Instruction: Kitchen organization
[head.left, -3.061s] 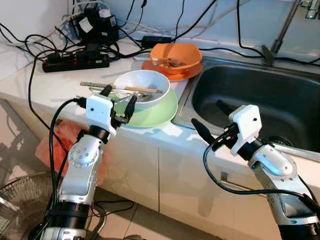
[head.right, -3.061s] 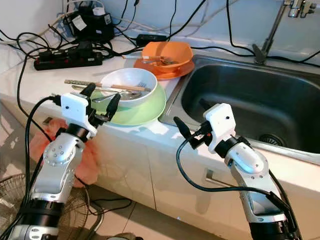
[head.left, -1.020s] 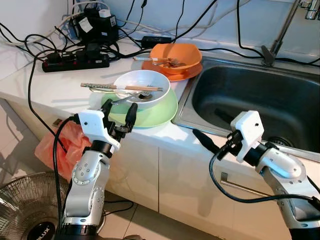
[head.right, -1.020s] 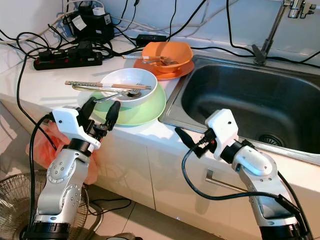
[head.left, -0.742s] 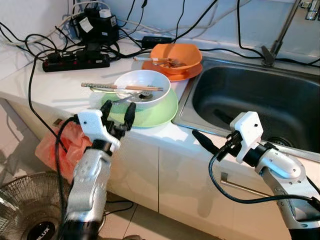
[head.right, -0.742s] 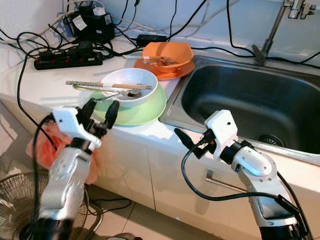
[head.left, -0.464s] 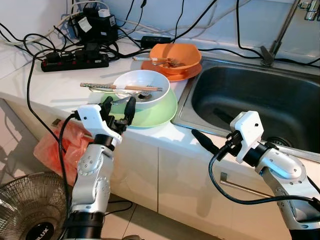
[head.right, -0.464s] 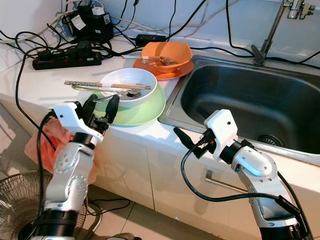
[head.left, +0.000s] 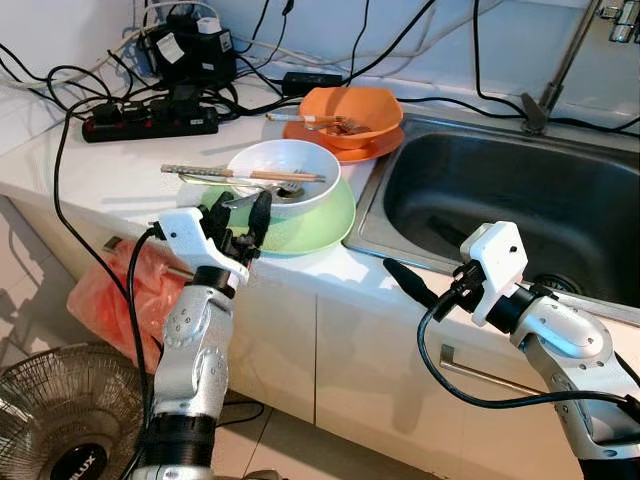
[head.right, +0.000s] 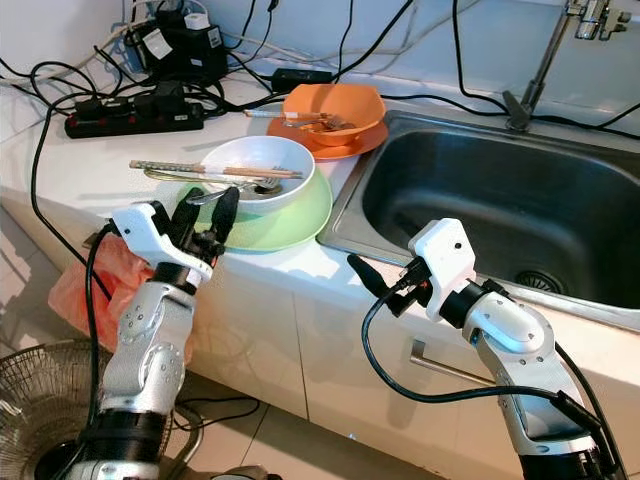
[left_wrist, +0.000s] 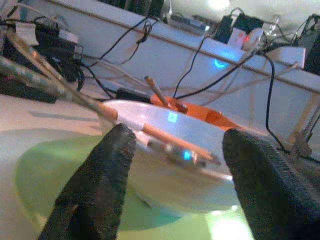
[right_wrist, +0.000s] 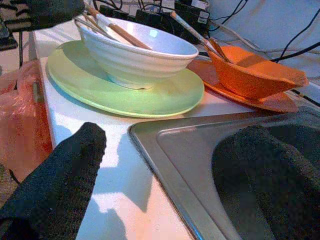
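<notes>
While chopsticks (head.left: 245, 174) span white bowl (head.left: 285, 176), green plate (head.left: 320, 218) underneath.

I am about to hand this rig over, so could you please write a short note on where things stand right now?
Left gripper: open, empty, at the near rim of the green plate, aimed at the white bowl.
Right gripper: open, empty, in front of the counter beside the sink.
Dishes: the white bowl, with chopsticks across it, sits on the green plate; the orange bowl sits on the orange plate behind, next to the sink.
Done: nothing is in the sink.
Left: grasp and move the dishes.
</notes>
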